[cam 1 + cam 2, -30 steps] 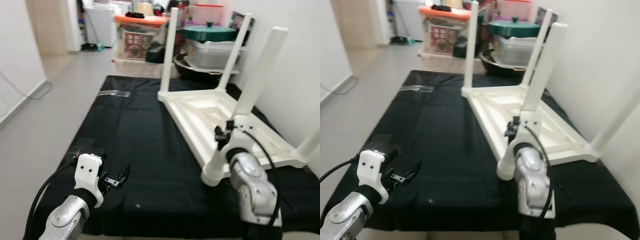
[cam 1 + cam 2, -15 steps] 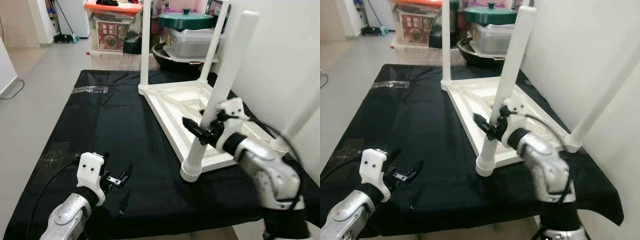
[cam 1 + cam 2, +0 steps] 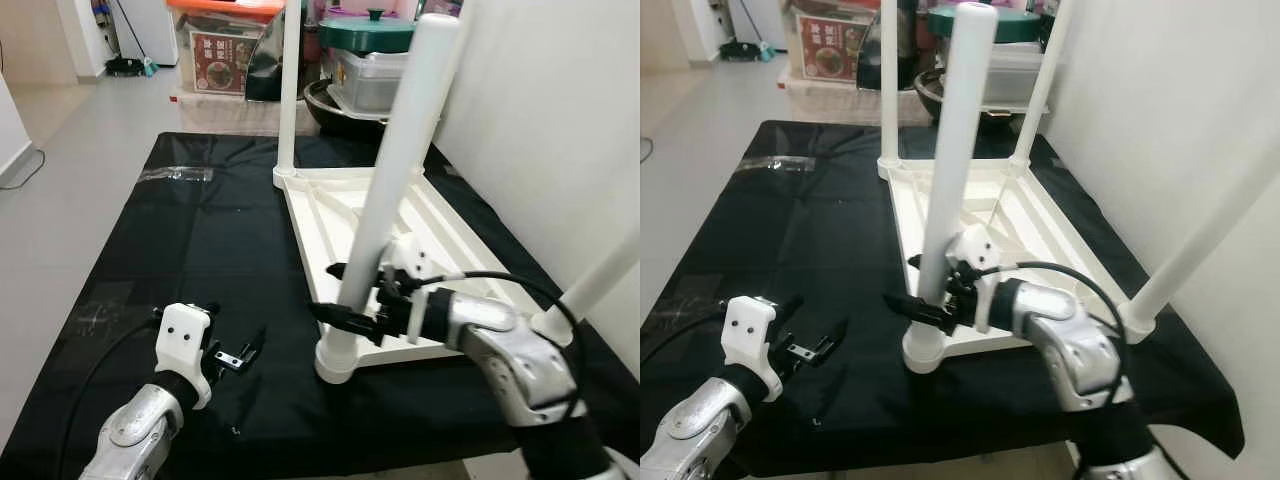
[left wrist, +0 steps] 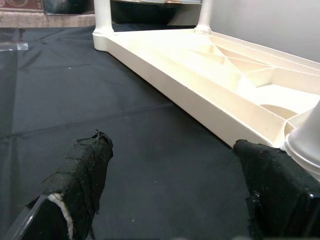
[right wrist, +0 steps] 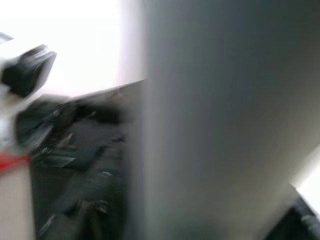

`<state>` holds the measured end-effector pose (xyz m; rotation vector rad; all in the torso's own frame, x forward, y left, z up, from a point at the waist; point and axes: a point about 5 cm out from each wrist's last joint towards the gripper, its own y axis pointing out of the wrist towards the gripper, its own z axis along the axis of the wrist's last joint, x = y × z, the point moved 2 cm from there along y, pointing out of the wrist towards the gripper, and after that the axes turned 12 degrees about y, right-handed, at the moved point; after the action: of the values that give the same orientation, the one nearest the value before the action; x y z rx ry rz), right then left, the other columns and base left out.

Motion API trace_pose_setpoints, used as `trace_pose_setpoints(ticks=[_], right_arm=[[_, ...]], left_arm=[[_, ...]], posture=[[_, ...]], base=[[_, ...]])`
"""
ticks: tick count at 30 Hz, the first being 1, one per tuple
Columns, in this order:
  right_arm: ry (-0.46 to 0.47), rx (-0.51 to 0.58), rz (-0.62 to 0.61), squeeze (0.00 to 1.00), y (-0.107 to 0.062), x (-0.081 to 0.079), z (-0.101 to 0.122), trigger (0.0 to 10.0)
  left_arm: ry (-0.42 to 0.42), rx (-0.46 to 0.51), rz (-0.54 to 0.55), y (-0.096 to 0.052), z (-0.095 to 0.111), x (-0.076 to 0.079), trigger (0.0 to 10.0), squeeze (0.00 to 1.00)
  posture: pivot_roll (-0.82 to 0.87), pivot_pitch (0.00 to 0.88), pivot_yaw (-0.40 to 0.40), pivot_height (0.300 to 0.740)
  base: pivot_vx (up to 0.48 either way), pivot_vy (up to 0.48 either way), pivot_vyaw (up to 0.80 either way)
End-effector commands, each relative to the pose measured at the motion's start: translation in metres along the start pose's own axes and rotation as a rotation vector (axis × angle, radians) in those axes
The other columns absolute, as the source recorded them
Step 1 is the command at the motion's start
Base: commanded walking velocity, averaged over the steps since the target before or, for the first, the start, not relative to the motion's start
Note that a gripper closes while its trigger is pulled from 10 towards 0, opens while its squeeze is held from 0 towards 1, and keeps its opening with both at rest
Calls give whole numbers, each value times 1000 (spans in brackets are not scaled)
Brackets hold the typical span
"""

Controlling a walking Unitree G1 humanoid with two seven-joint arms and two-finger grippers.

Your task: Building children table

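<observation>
Left eye view: a white children's table [image 3: 400, 215] lies upside down on a black cloth [image 3: 200, 260], its legs pointing up.
Table position: toward the robot's right on the cloth, close to a white wall [image 3: 540, 130].
Nearest leg [image 3: 385, 210]: stands in the table's near corner — leaning slightly, its round base on the corner.
Right gripper [image 3: 340, 295]: at the lower part of that leg, one black finger on each side of it; the jaws sit around the leg, though whether they press on it cannot be told.
Right wrist view: blurred, with the pale leg [image 5: 215, 120] very close in front.
Left gripper [image 3: 240, 352]: low over the cloth, well apart from the table — jaws spread wide, holding nothing.
Left wrist view: both black fingertips [image 4: 82, 170] apart over the cloth, the table's edge beyond.
Background: storage boxes [image 3: 222, 45] and a green lidded pot [image 3: 365, 30] past the cloth's far end.
</observation>
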<state>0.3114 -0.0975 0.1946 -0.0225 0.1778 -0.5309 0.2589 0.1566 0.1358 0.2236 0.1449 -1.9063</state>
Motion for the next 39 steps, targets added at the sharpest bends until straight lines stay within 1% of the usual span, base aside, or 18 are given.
trace_pose_setpoints(ticks=[1, 3, 4, 5, 8, 9, 11, 15, 16, 19, 20, 21, 22, 23, 27, 32, 35, 39], right_arm=[[17, -1, -198, 0, 1, 22, -12, 0], [16, 5, -277, 0, 0, 30, -15, 0], [187, -12, -830, 0, -33, 76, -43, 0], [244, -35, -1006, 0, -49, 86, -54, 0], [274, -51, -1103, 0, -58, 90, -61, 0], [351, -20, -1365, 0, -92, 88, -79, 0], [369, -2, -1476, 0, -108, 84, -87, 0], [421, -24, -1513, 0, -115, 77, -99, 0], [373, 36, -1311, 0, -89, 72, -82, 10000], [305, 131, -1015, 0, -52, 59, -53, 10000], [287, 186, -946, 773, -45, 55, -39, 10000], [267, 219, -884, 1000, -42, 55, -26, 10000], [253, 240, -847, 1000, -41, 54, -18, 10000], [245, 247, -832, 0, -41, 54, -13, 10000], [201, 237, -780, 0, -40, 55, -5, 10000], [52, 154, -292, 0, -33, 40, 26, 10000], [46, 139, -227, 0, -29, 37, 26, 10000], [42, 99, -10, 0, 6, 16, 16, 10000]], left_arm=[[6, -4, -12, -2, -1, 3, 10000, 0], [6, -5, -14, -3, -1, 3, 10000, 0], [13, -9, -25, -2, -2, 4, 10000, 0], [14, -9, -26, -2, -2, 4, 10000, 0], [14, -9, -27, -1, -2, 4, 10000, 0], [12, -8, -27, 0, -2, 4, 10000, 0], [14, -8, -33, 1, -3, 5, 10000, 0], [13, -5, -43, 4, -2, 7, 10000, 0], [9, -3, -51, 6, -2, 8, 10000, 0], [9, -2, -63, 7, -3, 9, 10000, 0], [11, -2, -68, 7, -3, 9, 10000, 0], [12, 2, -66, 8, -2, 8, 10000, 0], [12, 5, -64, 8, -2, 7, 10000, 0], [11, 7, -61, 9, -1, 7, 10000, 0], [9, 8, -58, 8, -1, 6, 10000, 0], [11, 2, -58, 7, -5, 5, 10000, 0], [10, 2, -59, 8, -5, 5, 10000, 0], [5, 9, -78, 13, -4, 12, 10000, 0]], posture=[[116, 0, -133, 740], [112, 0, -132, 740], [109, 0, -127, 740], [109, 0, -127, 740], [109, 0, -127, 740], [96, 0, -116, 740], [86, 0, -110, 740], [86, 0, -106, 740], [63, 0, -88, 740], [62, 0, -91, 740], [62, 0, -91, 740], [67, 0, -95, 740], [67, 0, -95, 740], [67, 0, -95, 740], [72, 0, -96, 740], [71, 0, -97, 740], [70, 0, -97, 740], [91, 0, -104, 740]], base=[[0, 0, 0], [0, 0, 0], [0, 0, 0], [0, 0, 0], [0, 0, 0], [0, 0, 0], [0, 0, 0], [0, 0, 0], [0, 0, 0], [0, 0, 0], [0, 0, 0], [0, 0, 0], [0, 0, 0], [0, 0, 0], [0, 0, 0], [0, 0, 0], [0, 0, 0], [0, 0, 0]])
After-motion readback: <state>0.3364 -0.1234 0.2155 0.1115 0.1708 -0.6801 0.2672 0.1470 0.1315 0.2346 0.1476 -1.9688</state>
